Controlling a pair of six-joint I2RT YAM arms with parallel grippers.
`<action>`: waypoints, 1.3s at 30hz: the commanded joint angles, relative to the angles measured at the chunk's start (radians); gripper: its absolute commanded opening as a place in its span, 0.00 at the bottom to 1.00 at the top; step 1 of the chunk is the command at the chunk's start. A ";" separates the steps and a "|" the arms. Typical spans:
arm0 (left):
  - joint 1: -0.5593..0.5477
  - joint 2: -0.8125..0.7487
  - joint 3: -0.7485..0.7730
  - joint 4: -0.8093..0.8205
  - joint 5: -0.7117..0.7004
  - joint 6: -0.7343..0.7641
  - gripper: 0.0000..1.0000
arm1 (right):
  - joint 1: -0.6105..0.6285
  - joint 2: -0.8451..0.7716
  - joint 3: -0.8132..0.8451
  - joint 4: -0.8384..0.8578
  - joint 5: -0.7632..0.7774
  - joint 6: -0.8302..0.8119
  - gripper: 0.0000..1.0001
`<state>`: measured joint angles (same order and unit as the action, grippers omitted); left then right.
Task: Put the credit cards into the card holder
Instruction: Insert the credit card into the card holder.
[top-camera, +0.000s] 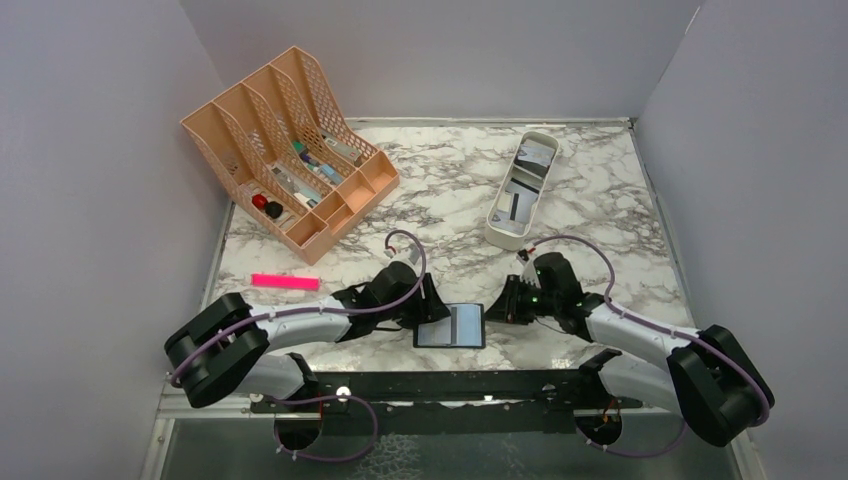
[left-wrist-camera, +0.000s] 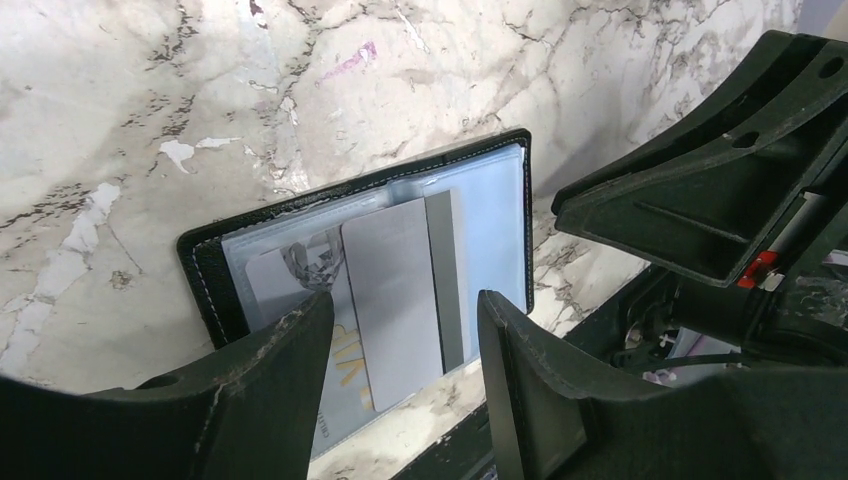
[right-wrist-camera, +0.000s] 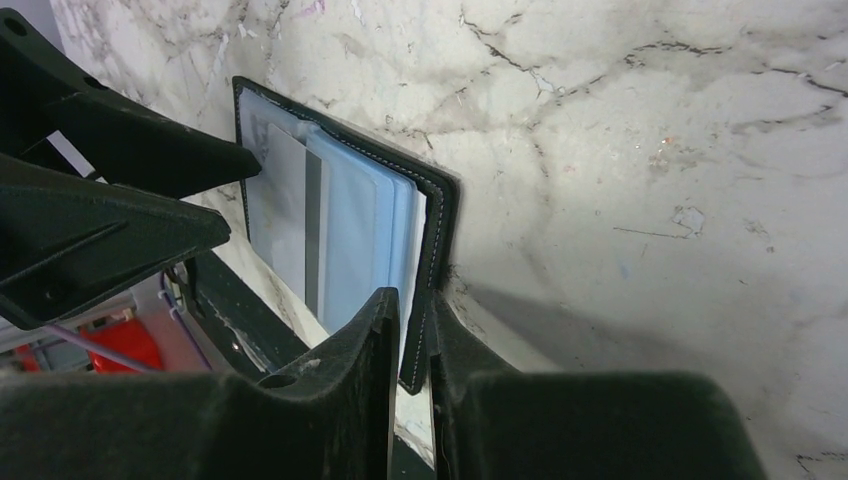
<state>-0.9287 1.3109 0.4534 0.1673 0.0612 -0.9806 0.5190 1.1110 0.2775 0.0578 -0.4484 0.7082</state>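
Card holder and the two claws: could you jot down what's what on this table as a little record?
card holder: open, flat at the table's near edge, between the arms
card: grey, at the card holder's clear sleeves; whether it is fully in, cannot tell
left gripper: open, over that card, holding nothing
right gripper: shut on the card holder's right edge
tray: white, far right
cards: in the tray
organizer: peach, far left
pink strip: lying behind the left arm
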 joint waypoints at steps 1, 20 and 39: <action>-0.027 0.014 0.027 -0.023 -0.028 0.015 0.58 | 0.017 0.011 0.012 -0.001 0.007 0.011 0.20; -0.117 0.169 0.093 0.115 0.035 -0.062 0.58 | 0.065 0.091 -0.020 0.109 0.021 0.049 0.17; -0.128 0.169 0.100 0.161 0.043 -0.048 0.52 | 0.117 0.069 0.070 -0.003 0.118 0.036 0.25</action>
<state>-1.0470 1.4700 0.5423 0.2623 0.0643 -1.0340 0.6025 1.1946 0.3058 0.0986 -0.3893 0.7525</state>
